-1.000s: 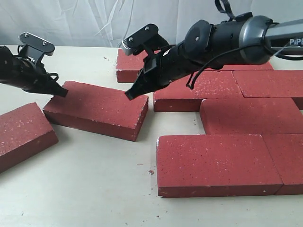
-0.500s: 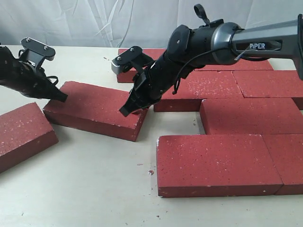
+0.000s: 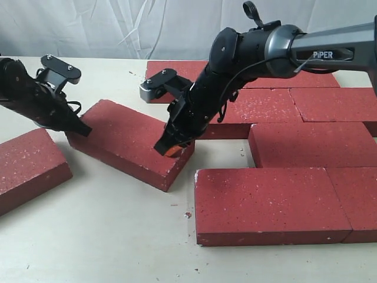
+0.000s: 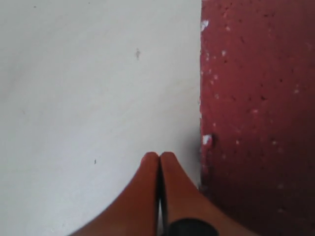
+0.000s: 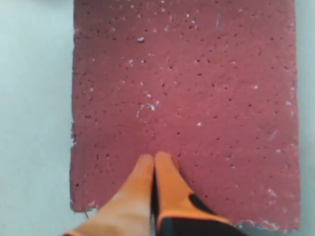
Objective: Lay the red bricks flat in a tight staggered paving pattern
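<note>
Item one, right gripper (image 3: pixel 166 147) (image 5: pixel 154 160): I read its orange-tipped fingers as pressed fully together with nothing between them. The tips are set on the top face of a flat rectangular dark-red paving brick (image 3: pixel 126 138) (image 5: pixel 197 88), rough-grained and white-speckled, close to one short end. Item two, left gripper (image 3: pixel 82 130) (image 4: pixel 159 157): likewise closed tight and empty, its tips low at the opposite end of that same brick (image 4: pixel 256 98), just beside a chipped white spot on the edge; I cannot tell whether they actually touch it. That brick lies flat but skewed on the pale cream tabletop (image 3: pixel 106 236), apart from the others. Item three, a second loose dark-red brick (image 3: pixel 26 165), flat and also skewed, near the exterior view's left edge, just beside the left arm. Item four, the laid group of dark-red bricks on the right: a front brick (image 3: pixel 268 203) with a neighbour (image 3: pixel 360 200) butted against it, a middle brick (image 3: pixel 312 141) offset behind them, two more (image 3: pixel 259 109) (image 3: pixel 333 103) behind that, and a rear brick (image 3: pixel 168 76) partly hidden by the right arm. Item five, a white crumpled cloth backdrop (image 3: pixel 118 23) behind the table.
</note>
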`<action>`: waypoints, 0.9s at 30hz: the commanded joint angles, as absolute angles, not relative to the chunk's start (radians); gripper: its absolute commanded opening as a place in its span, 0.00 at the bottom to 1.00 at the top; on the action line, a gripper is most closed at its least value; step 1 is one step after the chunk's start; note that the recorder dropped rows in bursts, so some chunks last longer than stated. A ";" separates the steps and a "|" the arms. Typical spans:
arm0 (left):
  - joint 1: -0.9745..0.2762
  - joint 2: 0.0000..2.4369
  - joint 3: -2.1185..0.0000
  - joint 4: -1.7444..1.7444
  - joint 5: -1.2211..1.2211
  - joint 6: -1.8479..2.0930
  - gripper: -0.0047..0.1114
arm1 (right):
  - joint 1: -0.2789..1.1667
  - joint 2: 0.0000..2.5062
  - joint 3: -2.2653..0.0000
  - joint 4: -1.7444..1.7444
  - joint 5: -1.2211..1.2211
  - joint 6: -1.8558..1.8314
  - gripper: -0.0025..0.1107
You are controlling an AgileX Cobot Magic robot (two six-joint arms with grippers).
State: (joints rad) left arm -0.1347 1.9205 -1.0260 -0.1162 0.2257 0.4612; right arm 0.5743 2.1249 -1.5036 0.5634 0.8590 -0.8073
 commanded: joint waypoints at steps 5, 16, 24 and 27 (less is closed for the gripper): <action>-0.149 1.912 -1.028 -0.097 0.237 0.500 0.04 | 0.570 2.052 -1.503 0.398 0.906 -0.695 0.01; -0.141 1.891 -1.028 -0.125 0.210 0.497 0.04 | 0.570 1.979 -1.442 0.250 1.032 -0.646 0.01; -0.141 1.922 -1.028 -0.193 0.157 0.497 0.04 | 0.570 2.000 -1.391 0.132 0.821 -0.555 0.01; -0.143 1.923 -1.028 -0.195 0.162 0.497 0.04 | 0.570 2.032 -1.391 0.151 0.803 -0.555 0.01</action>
State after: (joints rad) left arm -0.1427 1.9203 -1.0260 -0.1756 0.1702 0.4973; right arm 0.5743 2.0093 -1.3973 0.1521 0.8300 -0.5643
